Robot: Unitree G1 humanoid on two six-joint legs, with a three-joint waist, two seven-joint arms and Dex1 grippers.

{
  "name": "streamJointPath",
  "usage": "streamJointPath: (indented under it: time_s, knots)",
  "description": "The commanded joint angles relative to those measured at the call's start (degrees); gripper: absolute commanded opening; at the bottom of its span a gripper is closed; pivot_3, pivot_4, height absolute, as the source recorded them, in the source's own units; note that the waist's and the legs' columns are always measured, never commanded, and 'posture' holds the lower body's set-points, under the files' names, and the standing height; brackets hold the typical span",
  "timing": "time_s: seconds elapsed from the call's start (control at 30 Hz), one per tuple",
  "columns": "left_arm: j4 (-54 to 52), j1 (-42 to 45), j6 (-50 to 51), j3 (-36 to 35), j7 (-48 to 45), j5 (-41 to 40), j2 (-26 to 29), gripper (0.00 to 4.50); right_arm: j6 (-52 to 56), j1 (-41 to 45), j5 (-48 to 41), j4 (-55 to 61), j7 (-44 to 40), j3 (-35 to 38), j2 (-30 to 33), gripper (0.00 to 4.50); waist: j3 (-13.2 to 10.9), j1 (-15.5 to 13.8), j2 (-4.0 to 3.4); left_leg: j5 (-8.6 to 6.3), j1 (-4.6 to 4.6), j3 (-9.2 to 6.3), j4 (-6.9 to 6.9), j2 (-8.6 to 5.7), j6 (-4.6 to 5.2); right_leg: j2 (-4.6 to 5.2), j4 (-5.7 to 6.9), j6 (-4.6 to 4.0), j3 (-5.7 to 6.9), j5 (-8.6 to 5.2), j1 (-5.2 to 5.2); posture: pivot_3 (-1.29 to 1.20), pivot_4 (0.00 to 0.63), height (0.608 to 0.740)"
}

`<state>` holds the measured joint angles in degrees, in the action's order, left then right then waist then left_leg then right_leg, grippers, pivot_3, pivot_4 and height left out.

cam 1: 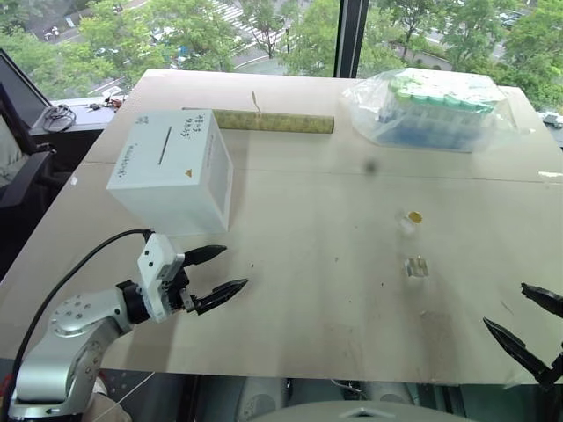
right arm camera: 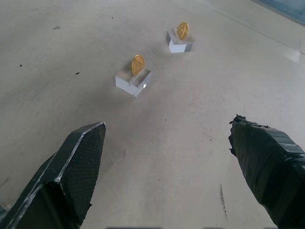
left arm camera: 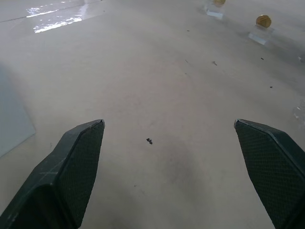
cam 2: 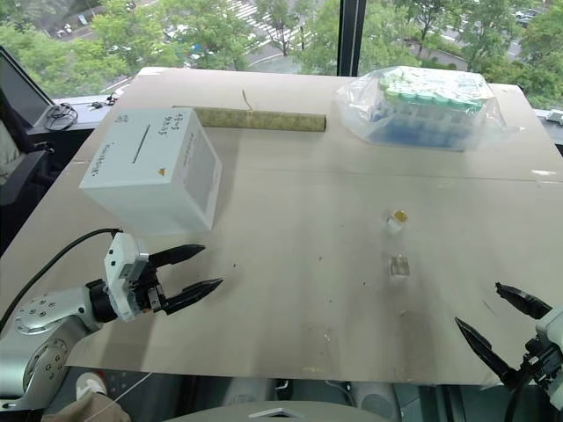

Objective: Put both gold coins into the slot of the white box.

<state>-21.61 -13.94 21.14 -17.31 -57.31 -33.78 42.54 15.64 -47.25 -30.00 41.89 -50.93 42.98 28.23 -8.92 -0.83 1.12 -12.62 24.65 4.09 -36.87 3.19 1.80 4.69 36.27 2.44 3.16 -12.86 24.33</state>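
While both gold coins (right arm camera: 137, 64) are stood on clear blocks (right arm camera: 133, 82) on the table (cam 1: 308, 264), the left gripper (cam 1: 217, 272) and right gripper (cam 1: 526, 323) are held wide apart, empty, and tubes are seen in a bag (cam 1: 431, 110) behind.

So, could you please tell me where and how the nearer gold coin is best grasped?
Probably by its upper edge: the nearer gold coin stands on edge in a clear block, faces exposed. Bring the open right claw down from above, one finger on each flat face, clear of the block.

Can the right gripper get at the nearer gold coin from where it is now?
Probably yes. The right gripper is open, and bare table lies between it and the nearer gold coin, which stands upright on its clear block.
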Motion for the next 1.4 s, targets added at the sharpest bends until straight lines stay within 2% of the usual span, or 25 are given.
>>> streamJointPath:
  time_s: [0.03,0.13,0.23,0.37,0.47,0.53,0.67,1.0,1.1,1.13,1.4]
  knots:
    - [-2.1,3.3,0.8,1.0,-1.4,-2.4,0.6,4.44,6.4,2.9,1.1,5.9,8.0,-1.7,1.1,4.50,0.0,0.0,0.00,0.00,0.00,0.00,-0.01,0.00,0.00,0.00,0.00,0.00,0.00,0.00,0.00,0.00,0.150,0.740]
    - [-3.7,10.3,2.8,4.5,-4.7,-6.3,0.7,4.44,22.8,10.4,2.8,15.6,22.8,-8.1,3.9,4.50,0.0,0.0,0.00,-0.01,-0.02,-0.09,-0.22,0.04,-0.02,0.05,0.07,-0.12,0.11,0.08,-0.09,0.00,0.150,0.740]
    - [-3.7,15.3,4.8,6.0,-6.4,-9.7,0.5,4.44,30.7,16.4,-3.6,18.0,28.0,-11.8,7.3,4.50,0.0,0.0,0.00,0.00,-0.04,-0.07,-0.29,0.06,-0.01,0.31,0.11,-0.23,0.15,0.16,-0.12,0.00,0.150,0.740]
    - [-4.5,17.2,4.5,9.1,-11.1,-9.2,2.4,4.44,37.7,21.0,-7.8,18.1,34.1,-15.7,9.7,4.50,0.1,0.0,0.05,0.16,0.03,-0.02,-0.39,-0.06,0.27,-0.02,0.20,-0.37,0.10,0.25,-0.15,0.00,0.150,0.740]
    - [-6.0,18.5,5.1,10.8,-11.8,-9.6,3.0,4.50,42.3,24.2,-9.6,18.1,38.7,-19.2,9.1,3.61,0.1,-0.1,0.06,0.14,0.08,-0.05,-0.35,-0.13,0.29,-0.18,0.17,-0.33,0.08,0.20,-0.14,0.00,0.150,0.740]
    - [-7.3,19.4,6.1,11.6,-11.4,-10.1,3.3,4.50,45.9,27.2,-8.8,18.1,42.0,-21.9,8.2,2.76,0.1,0.0,0.08,0.14,0.09,-0.07,-0.34,-0.09,0.28,-0.26,0.17,-0.30,0.10,0.18,-0.15,0.00,0.150,0.740]
    - [-8.7,22.7,8.2,13.0,-9.6,-10.4,3.2,4.50,51.0,33.1,-7.6,16.3,47.0,-26.5,5.2,2.76,0.1,0.0,0.10,0.14,0.03,-0.10,-0.45,-0.06,0.29,-0.32,0.23,-0.08,0.05,0.06,-0.18,0.00,0.150,0.740]
    - [-7.6,26.9,9.8,14.5,-8.6,-10.0,2.8,4.50,60.2,41.6,-4.7,14.0,52.7,-31.7,-0.9,2.76,0.1,0.0,0.12,0.15,0.02,-0.09,-0.55,-0.05,0.29,-0.51,0.38,-0.21,-0.22,0.14,-0.17,0.00,0.150,0.740]
    - [-6.7,26.6,9.1,14.2,-9.6,-9.7,3.2,4.50,61.4,43.0,-3.5,13.3,53.0,-32.2,-1.7,1.97,0.1,0.1,0.12,0.15,0.02,-0.09,-0.54,-0.03,0.29,-0.54,0.38,-0.17,-0.22,0.11,-0.17,0.00,0.150,0.740]
    - [-6.3,26.3,8.8,14.0,-10.0,-9.6,3.3,4.50,61.6,43.5,-3.0,13.1,53.0,-32.5,-1.8,1.46,0.1,0.1,0.12,0.15,0.00,-0.08,-0.54,-0.03,0.29,-0.54,0.39,-0.10,-0.22,0.07,-0.17,0.00,0.150,0.740]
    - [-5.2,22.6,5.4,12.7,-12.8,-8.1,4.1,4.50,63.2,44.3,-0.7,13.4,52.2,-33.5,-2.9,1.46,0.1,0.1,0.11,0.15,-0.01,-0.08,-0.55,0.01,0.28,-0.54,0.41,-0.09,-0.22,0.07,-0.16,0.00,0.150,0.740]
